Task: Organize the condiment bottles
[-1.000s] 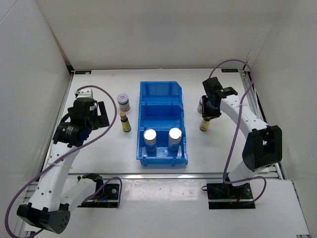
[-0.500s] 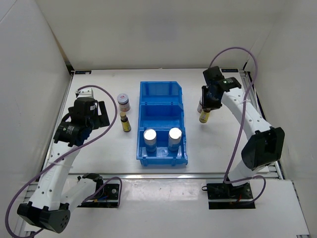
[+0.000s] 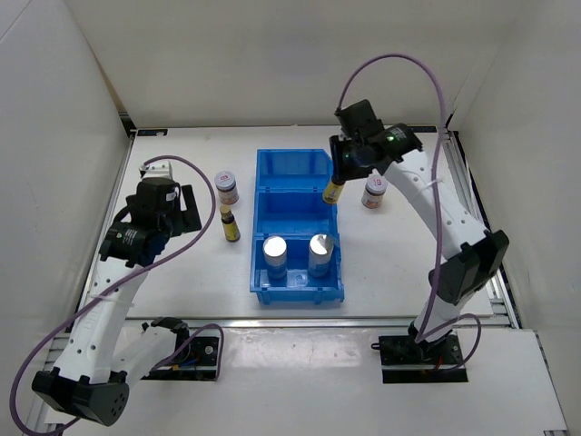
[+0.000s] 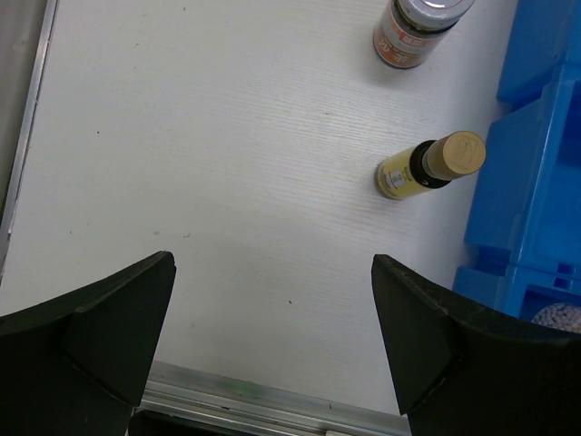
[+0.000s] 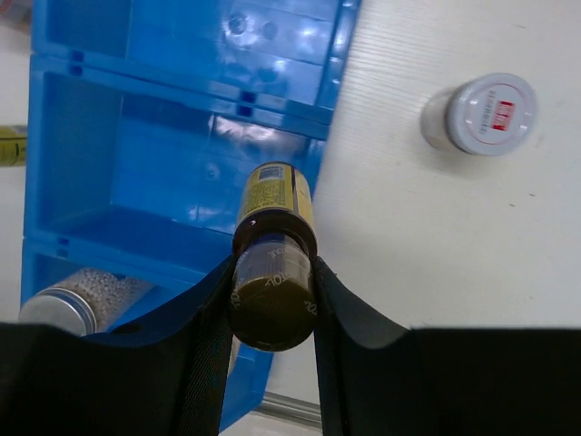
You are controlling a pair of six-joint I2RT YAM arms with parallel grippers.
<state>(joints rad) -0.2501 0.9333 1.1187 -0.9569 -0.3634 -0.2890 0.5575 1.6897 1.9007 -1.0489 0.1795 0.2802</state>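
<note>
Hanging over the right rim of the blue bin (image 3: 290, 156), a brown bottle (image 3: 333, 191) is clamped in the right jaws; two silver-topped cylinders (image 3: 275, 247) stand in the nearest compartment. Left wrist: left jaws gape wide above the surface (image 4: 227, 182), another brown bottle (image 4: 427, 166) ahead. Right wrist: bottle pinched, white-lidded jar (image 5: 486, 113) apart, rightward.

Two cylinders (image 3: 274, 247) (image 3: 320, 243), two brown bottles (image 3: 231, 227) (image 3: 333, 191), two jars (image 3: 226, 184) (image 3: 374, 189), one bin (image 3: 292, 163).

— What is in the right end effector (image 5: 270, 283)?
— A slim dark brown bottle with a yellow label (image 5: 275, 211), clamped on both sides, over the right edge of the blue plastic bin (image 5: 136, 173) at its middle compartment.
— And beside it?
— A white-lidded, red-marked jar (image 5: 490, 113) stands apart on the white bench (image 5: 436, 236).
</note>
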